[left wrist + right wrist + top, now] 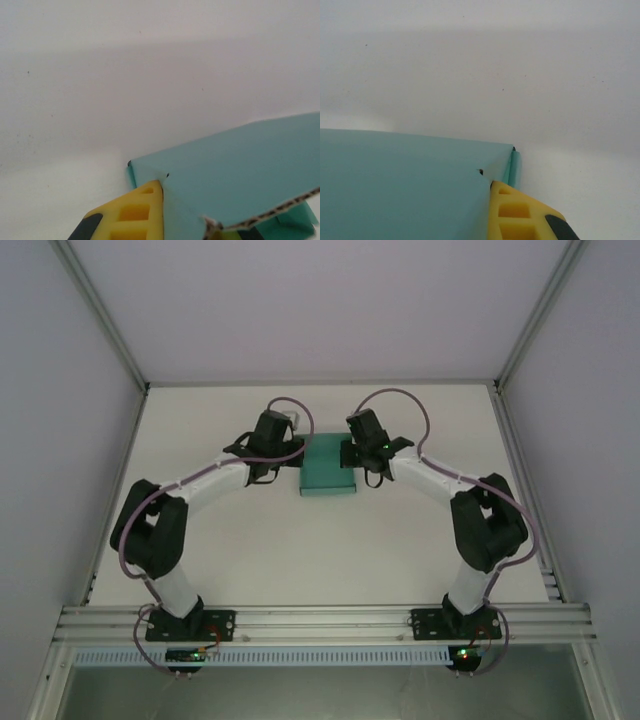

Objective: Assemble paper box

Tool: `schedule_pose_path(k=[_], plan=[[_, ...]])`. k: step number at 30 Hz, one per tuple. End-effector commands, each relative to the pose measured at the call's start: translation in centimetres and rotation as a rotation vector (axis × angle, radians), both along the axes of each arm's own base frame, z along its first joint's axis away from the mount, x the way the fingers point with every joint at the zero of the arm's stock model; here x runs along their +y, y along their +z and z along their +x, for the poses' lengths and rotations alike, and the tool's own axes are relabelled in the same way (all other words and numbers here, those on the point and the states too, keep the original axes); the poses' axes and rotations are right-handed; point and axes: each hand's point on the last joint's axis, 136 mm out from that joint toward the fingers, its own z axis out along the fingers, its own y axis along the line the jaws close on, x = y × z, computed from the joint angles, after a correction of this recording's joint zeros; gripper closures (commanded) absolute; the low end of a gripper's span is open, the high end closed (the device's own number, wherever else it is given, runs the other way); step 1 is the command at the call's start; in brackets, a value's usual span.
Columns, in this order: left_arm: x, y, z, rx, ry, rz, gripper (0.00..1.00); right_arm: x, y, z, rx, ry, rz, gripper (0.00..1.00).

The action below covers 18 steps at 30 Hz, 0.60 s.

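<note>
Toward the far edge of the bench (300, 560), left jaws and right jaws flank the paper box (327, 472); whether either clamps it I cannot tell.

Paper box (328, 466) on table (300, 560); left fingers (131, 215) at its left edge, right fingers (517, 215) at its right.

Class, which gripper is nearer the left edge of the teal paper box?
Left. The left gripper is right at that edge of the paper box; the right gripper is at the opposite edge.
</note>
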Motion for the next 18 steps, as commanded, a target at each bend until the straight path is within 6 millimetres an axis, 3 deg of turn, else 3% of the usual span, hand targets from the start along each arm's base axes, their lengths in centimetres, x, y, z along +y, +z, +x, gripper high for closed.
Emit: schedule_pose_path(k=[1,6,11,14,18], plan=[[-5.5,2.9,-0.7,-0.038,-0.121,-0.186,1.00,6.1,2.1,-1.0,-0.044,0.131,0.164,0.99],[-6.1,2.1,-0.9,-0.026,-0.103,-0.186,1.00,6.0,1.6,-1.0,-0.061,0.114,0.139,0.99],[-7.0,3.0,-1.9,-0.021,-0.135,-0.226,1.00,6.0,1.6,-1.6,-0.095,0.116,0.100,0.99],[-6.4,1.9,-3.0,-0.017,-0.140,-0.196,1.00,5.7,0.6,-2.3,-0.099,0.124,0.095,0.99],[-5.0,-1.1,-5.5,0.028,-0.176,-0.139,1.00,5.0,-1.3,-3.6,-0.105,0.155,0.070,1.00]])
